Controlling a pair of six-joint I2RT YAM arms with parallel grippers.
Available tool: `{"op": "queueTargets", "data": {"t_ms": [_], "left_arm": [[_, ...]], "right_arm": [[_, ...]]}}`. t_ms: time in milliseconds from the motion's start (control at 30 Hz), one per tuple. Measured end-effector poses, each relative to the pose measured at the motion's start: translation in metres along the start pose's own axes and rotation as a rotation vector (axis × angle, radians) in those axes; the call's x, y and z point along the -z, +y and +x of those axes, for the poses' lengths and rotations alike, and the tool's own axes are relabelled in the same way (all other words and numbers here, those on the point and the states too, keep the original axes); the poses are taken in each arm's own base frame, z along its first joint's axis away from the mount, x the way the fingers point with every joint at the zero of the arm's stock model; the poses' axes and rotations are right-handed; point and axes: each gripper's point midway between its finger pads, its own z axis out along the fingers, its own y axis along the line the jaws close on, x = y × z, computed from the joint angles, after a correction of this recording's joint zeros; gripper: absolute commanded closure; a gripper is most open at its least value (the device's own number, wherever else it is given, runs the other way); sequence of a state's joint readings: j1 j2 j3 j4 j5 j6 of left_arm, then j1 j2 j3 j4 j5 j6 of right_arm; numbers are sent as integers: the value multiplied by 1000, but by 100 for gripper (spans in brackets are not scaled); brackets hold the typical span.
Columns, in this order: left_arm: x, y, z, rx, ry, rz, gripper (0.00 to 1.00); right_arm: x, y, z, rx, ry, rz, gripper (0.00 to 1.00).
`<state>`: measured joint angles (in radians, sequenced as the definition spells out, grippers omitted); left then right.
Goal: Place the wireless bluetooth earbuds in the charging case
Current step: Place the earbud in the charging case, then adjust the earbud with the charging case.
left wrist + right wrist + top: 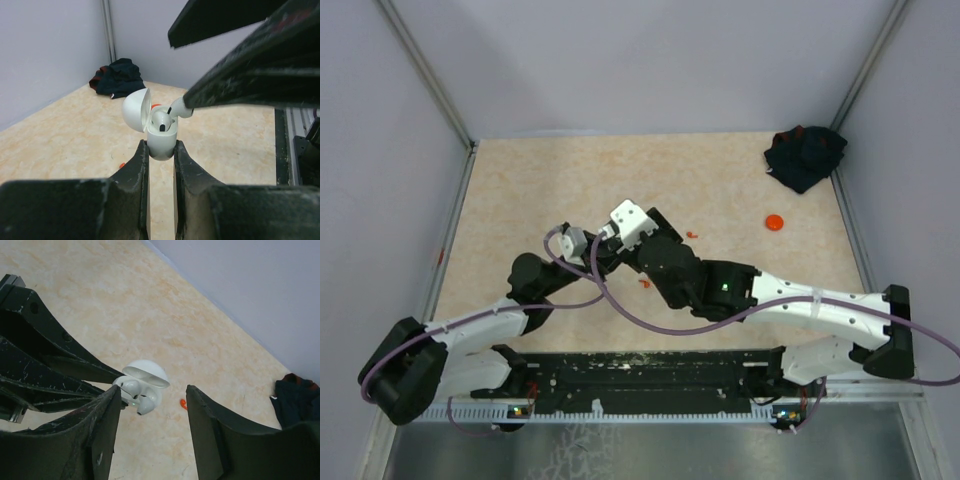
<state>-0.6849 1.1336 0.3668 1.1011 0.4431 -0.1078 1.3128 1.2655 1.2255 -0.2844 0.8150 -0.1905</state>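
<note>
We counted one glossy white plastic charging case (156,132), lid open, clamped between the left gripper (160,146) fingertips. It held two small white plastic earbuds (163,120), one of them tilted. The right gripper (152,392) jaws stood apart beside it.

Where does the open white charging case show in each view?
Top external: not visible; hidden near picture centre.
Left wrist: charging case at centre, gripped by the left claw.
Right wrist: charging case left of centre, low.
Shared landmark: dark cloth at the far wall.
</note>
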Motion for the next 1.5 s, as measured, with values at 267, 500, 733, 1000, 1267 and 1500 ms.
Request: {"op": "queueTargets", "data": {"t_ms": [267, 500, 733, 1000, 1267, 1500], "left_arm": [[11, 1, 20, 33, 32, -30, 100], [20, 1, 29, 71, 40, -53, 100], [20, 1, 17, 58, 9, -61, 100], [21, 0, 15, 58, 9, -59, 100], [21, -3, 16, 58, 11, -42, 100], [19, -7, 12, 55, 7, -14, 100]], "right_arm": [[11, -22, -8, -151, -12, -53, 38], [14, -29, 3, -210, 23, -108, 33], [11, -6, 21, -221, 74, -183, 32], [6, 6, 36, -215, 109, -201, 32], [2, 4, 36, -226, 96, -170, 32], [-4, 2, 38, -221, 103, -138, 33]]}}
